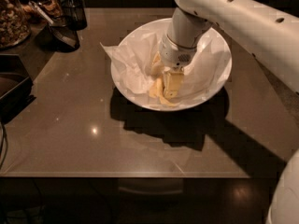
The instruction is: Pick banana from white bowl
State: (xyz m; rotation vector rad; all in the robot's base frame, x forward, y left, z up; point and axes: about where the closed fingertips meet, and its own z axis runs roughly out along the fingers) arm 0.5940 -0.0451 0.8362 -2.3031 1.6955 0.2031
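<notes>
The white bowl (212,85) sits on the brown table, lined with crumpled white paper (133,64). My gripper (171,88) reaches down into the bowl's front middle from the white arm (233,17) above. A yellow banana (156,88) lies on the paper at the gripper's left and under it, and the gripper partly hides it. I cannot tell whether the gripper touches the banana.
A glass jar of nuts (11,15) and dark containers with a scoop (63,29) stand at the far left. A black tray (11,87) sits at the left edge. The table's front edge (121,175) runs across the lower part of the view.
</notes>
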